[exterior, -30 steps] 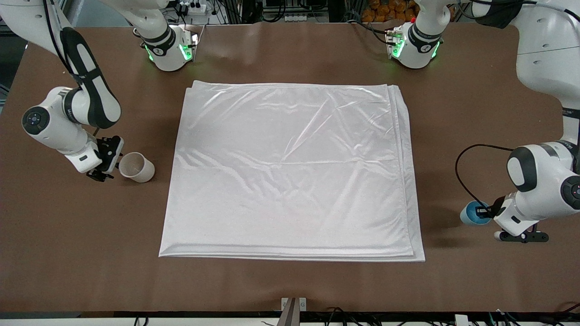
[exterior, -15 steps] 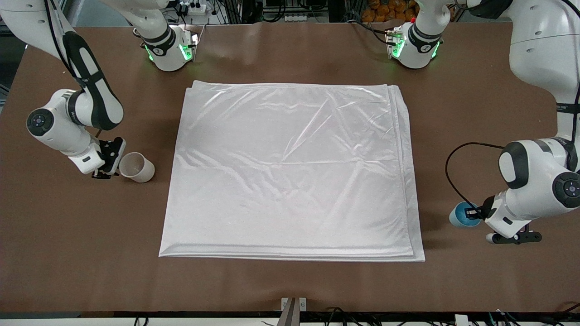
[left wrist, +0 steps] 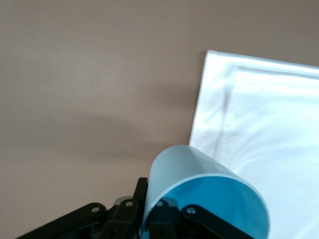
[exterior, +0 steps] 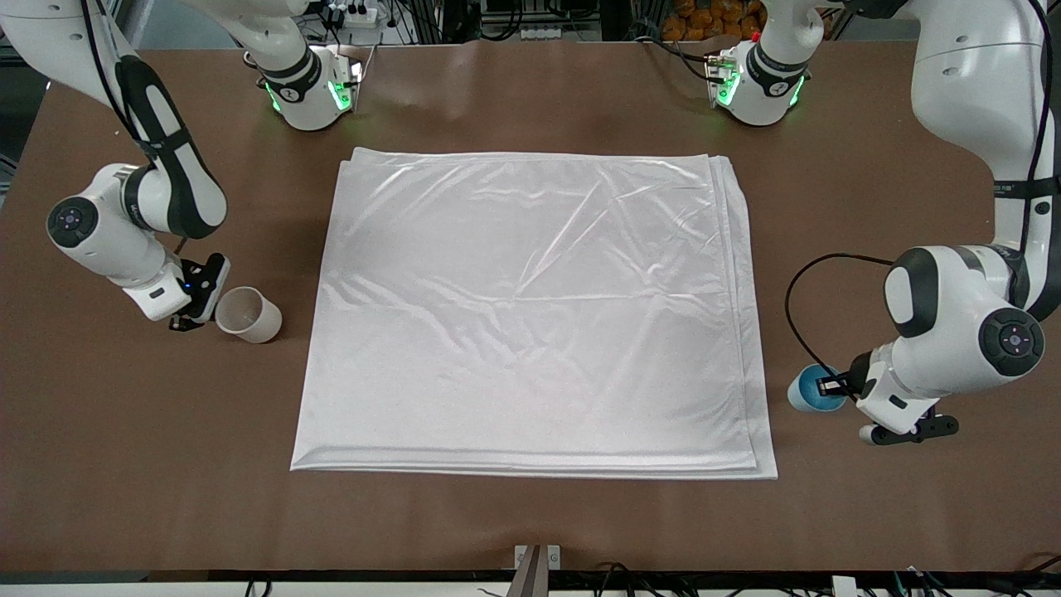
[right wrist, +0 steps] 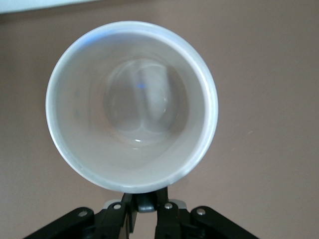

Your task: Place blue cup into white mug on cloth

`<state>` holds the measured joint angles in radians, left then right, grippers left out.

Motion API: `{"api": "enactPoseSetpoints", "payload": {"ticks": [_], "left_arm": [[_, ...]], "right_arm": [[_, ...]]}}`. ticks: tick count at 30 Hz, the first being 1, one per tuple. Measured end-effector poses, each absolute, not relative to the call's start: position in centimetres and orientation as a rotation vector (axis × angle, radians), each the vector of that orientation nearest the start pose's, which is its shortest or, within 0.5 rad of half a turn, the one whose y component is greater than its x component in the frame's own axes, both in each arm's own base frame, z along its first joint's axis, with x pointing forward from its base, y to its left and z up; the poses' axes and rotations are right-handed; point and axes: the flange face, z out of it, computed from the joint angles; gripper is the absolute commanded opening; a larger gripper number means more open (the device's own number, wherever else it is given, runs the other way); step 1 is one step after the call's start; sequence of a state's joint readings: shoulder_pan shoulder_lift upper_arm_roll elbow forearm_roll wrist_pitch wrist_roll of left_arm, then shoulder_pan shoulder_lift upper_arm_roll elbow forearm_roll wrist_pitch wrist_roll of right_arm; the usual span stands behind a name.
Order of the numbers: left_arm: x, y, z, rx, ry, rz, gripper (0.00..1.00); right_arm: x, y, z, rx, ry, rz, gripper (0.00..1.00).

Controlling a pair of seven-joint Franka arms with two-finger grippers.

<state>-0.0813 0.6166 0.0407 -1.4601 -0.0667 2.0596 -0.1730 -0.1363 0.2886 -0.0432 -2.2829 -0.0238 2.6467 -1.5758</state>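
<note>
gripping the blue cup (exterior: pixel 808 390) by its thin rim, the left pincer (exterior: pixel 831 386) is clamped on it beside the cloth (exterior: pixel 530 315). the right pincer (exterior: pixel 209 308) pinches the white mug (exterior: pixel 248 315) rim; both look light, stiff, slippery.

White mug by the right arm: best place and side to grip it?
The small off-white cylindrical mug stands upright and open off the shiny white cloth. Grip its rim from the right-arm end, where the right gripper jaws are already closed.
</note>
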Motion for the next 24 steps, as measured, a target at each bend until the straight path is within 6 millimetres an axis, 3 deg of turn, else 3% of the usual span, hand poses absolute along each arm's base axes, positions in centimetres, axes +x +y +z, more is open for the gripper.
{"api": "enactPoseSetpoints", "payload": {"ticks": [5,15,24], "left_arm": [[70.8,-5.9,32.5,-3.162,-0.281,0.050,0.00],[70.4,-8.7,32.9,-3.169,-0.307,0.056,0.00],[70.1,-10.8,33.6,-3.184,-0.357,0.060,0.00]], "right_arm": [[54.8,-6.5,25.4,-2.394,-2.168,-0.114,0.00],[57.8,2.8,30.8,-2.319,-2.150,-0.098,0.00],[57.8,11.9,32.8,-2.303,-2.142,-0.091,0.00]]}}
